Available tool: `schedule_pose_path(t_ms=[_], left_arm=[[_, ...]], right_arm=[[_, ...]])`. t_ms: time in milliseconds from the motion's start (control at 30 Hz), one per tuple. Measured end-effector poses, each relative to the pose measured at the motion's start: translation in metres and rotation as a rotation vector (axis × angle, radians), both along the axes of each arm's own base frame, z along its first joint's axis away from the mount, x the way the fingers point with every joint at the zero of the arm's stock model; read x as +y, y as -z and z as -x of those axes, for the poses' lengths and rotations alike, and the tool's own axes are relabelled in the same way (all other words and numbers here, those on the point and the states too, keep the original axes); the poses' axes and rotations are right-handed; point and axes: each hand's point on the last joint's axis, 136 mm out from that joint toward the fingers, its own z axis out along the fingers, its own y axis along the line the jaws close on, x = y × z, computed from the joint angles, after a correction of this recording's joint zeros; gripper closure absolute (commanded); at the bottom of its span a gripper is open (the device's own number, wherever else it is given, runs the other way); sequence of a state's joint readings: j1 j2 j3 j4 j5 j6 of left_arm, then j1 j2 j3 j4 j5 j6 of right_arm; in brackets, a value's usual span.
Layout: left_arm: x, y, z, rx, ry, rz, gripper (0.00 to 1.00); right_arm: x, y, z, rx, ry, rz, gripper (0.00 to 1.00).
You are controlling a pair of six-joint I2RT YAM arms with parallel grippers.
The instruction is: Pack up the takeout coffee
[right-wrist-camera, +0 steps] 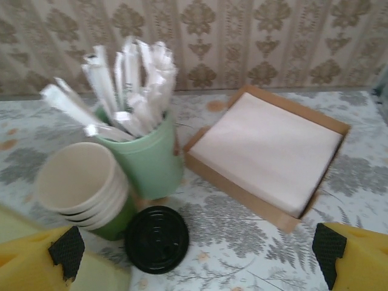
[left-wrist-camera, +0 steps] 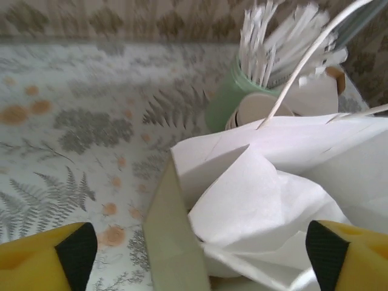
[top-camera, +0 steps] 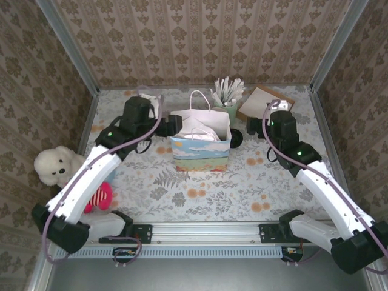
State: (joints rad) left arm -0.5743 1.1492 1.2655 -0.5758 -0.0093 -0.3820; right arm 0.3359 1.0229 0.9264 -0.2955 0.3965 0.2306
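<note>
Overhead view of a floral-print surface (top-camera: 182, 188) boxed in by patterned walls. At the centre, an upright paper bag (top-camera: 200, 154) printed with sky and hills, white handles raised, mouth stuffed with crumpled white tissue paper (left-wrist-camera: 254, 200).

Left arm (top-camera: 91, 176) reaching to the bag's left rim. Left jaws spread wide, gripping nothing, hanging just above the bag's mouth. In the wrist view, one black pad (left-wrist-camera: 76, 251) set against bare surface outside the bag's wall, the other against the tissue.

Cannot tell where the takeout coffee sits; inside of the bag hidden by the tissue.

Right arm (top-camera: 327, 188) reaching toward the bag's right side. Right jaws also spread wide and empty, hovering well above the surface near a round black lid (right-wrist-camera: 156, 238). Lid lying just right of the bag and just in front of a stack of lidless green cups (right-wrist-camera: 82, 182) with cream insides; no cup stands under it. Just beside the stack, farther back, a pale-green cup (right-wrist-camera: 148, 160) crammed with white paper-wrapped sticks. To its right, a shallow cardboard tray (right-wrist-camera: 239, 195) of white napkins (right-wrist-camera: 267, 145).

At the surface's left edge, well apart from the bag, a white plush bear (top-camera: 54, 165) and a pink toy (top-camera: 102, 197) partly under the left arm.
</note>
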Motion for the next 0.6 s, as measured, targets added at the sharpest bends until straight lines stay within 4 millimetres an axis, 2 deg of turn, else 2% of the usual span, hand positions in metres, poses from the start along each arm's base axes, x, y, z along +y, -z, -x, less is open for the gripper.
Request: schedule_pose_path(t_ms=[100,200,267,333,400,500,600], left_arm=[[0.037,-0.015,0.006,-0.109,-0.115,-0.057,0.00],[0.089,-0.005,0.004,-0.171,-0.308,-0.141,0.00],[0.127,0.015,0.002,-0.169,-0.453,-0.202,0.00],[0.167,0.044,0.003,-0.145,-0.598,-0.273,0.00],[0.193,0.071,0.006,-0.117,-0.691,-0.338,0.00],[0.218,0.109,0.007,-0.085,-0.775,-0.427,0.00],[0.236,0.137,0.005,-0.061,-0.819,-0.469,0.00]], right_arm=[[-0.029,0.031,0.005,0.000,0.110,-0.005,0.00],[-0.064,0.067,0.016,0.015,0.233,-0.009,0.00],[-0.085,0.090,0.023,0.040,0.307,-0.008,0.00],[-0.104,0.111,0.030,0.066,0.368,-0.011,0.00],[-0.117,0.127,0.034,0.094,0.402,-0.020,0.00],[-0.128,0.149,0.033,0.122,0.413,-0.050,0.00],[-0.130,0.169,0.029,0.137,0.383,-0.073,0.00]])
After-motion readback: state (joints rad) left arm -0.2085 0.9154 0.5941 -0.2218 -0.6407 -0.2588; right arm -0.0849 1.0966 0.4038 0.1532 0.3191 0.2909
